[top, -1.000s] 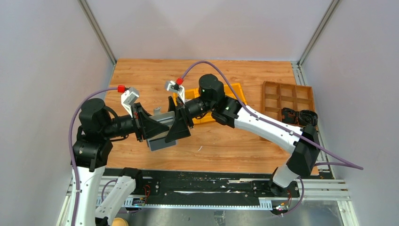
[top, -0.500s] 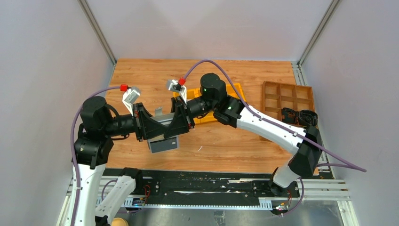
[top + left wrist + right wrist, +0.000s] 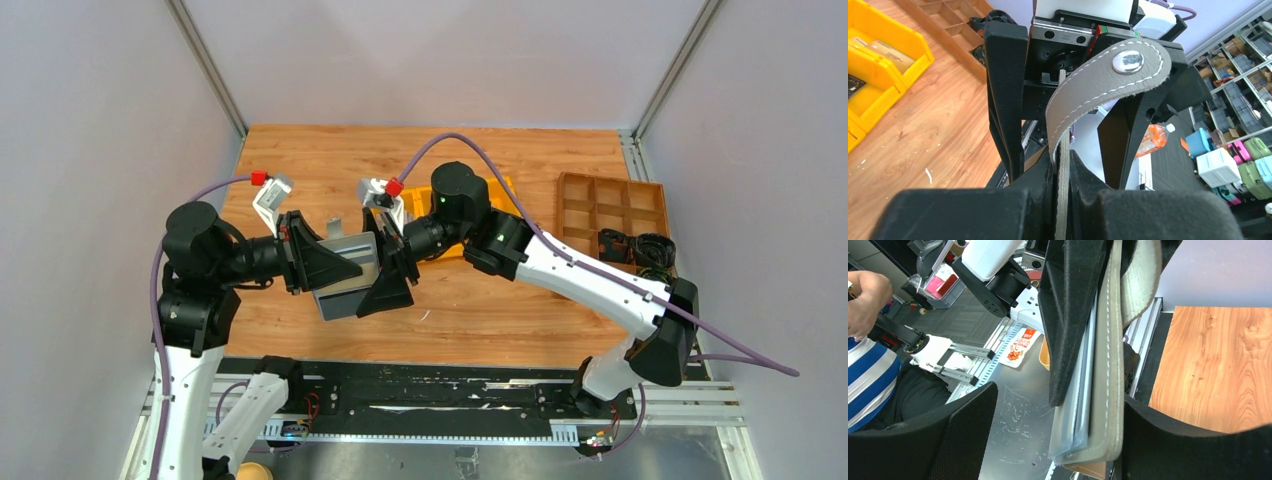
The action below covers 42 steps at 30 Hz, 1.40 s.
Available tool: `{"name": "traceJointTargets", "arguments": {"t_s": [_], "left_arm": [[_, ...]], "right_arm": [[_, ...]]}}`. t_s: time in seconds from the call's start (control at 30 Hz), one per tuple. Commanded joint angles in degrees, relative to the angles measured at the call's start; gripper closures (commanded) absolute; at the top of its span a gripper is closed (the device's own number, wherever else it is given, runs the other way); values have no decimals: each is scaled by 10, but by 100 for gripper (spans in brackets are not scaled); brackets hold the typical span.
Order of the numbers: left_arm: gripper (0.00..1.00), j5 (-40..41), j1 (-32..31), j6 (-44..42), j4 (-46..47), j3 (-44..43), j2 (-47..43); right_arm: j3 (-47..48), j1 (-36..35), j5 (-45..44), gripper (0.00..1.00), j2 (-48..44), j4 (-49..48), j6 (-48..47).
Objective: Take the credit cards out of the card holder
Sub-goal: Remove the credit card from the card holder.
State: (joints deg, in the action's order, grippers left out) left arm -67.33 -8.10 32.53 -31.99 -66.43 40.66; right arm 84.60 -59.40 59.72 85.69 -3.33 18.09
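My left gripper (image 3: pixel 338 268) is shut on the grey card holder (image 3: pixel 350 278) and holds it roughly flat above the table. In the left wrist view the holder's edge (image 3: pixel 1063 200) is pinched between the pads (image 3: pixel 1088 175), and its stitched strap with a metal snap (image 3: pixel 1126 59) curls upward. My right gripper (image 3: pixel 390 285) is open and straddles the holder's free end. In the right wrist view its jaws (image 3: pixel 1060 400) stand wide apart, one finger (image 3: pixel 1168 440) close beside the holder's outer skin (image 3: pixel 1108 390). The credit cards (image 3: pixel 1075 425) show only as thin pale edges in the holder.
A yellow bin (image 3: pixel 497 190) sits behind the right arm. A brown wooden compartment tray (image 3: pixel 610 205) with black objects (image 3: pixel 635 247) stands at the right. The table's near edge and the metal rail (image 3: pixel 430 395) lie just below the grippers.
My right gripper shut briefly and opened again, and shifted toward the near end of the holder. The left gripper kept its grip, and the holder tilted slightly.
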Motion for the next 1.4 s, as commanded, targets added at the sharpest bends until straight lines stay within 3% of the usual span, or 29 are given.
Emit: {"name": "traceJointTargets", "arguments": {"t_s": [0.0,0.07,0.23,0.33,0.6,0.77,0.93,1.07,1.13,1.23,1.3,1.37], "left_arm": [[100,-11,0,24,25,-21,-3],[100,-12,0,17,18,-25,-4],[100,-13,0,13,15,-26,-9],[100,-14,0,7,10,-27,-13],[100,-17,0,-11,-9,-29,-23],[100,-21,0,-10,-15,-37,-21],[100,-16,0,-1,-14,-48,-19],[100,-8,0,18,5,-44,-20],[91,2,0,31,16,-42,-22],[59,25,0,59,48,-33,-31],[47,30,0,77,73,-18,-37],[24,32,0,77,76,-9,-42]], "right_arm": [[-8,-7,-15,20,-21,3,-23],[-7,-3,-23,23,-24,1,-17],[-1,5,-11,59,-22,-14,18],[0,6,-11,62,-22,-21,33],[-6,7,-4,59,-34,-44,51],[-13,11,5,80,-40,-44,52],[-24,11,7,86,-50,-36,40],[-23,12,5,100,-53,-37,40],[-26,12,-1,100,-57,-42,42],[-31,13,-24,100,-63,-64,56],[-34,20,-47,100,-66,-81,72],[-41,31,-65,100,-72,-113,97]]}}
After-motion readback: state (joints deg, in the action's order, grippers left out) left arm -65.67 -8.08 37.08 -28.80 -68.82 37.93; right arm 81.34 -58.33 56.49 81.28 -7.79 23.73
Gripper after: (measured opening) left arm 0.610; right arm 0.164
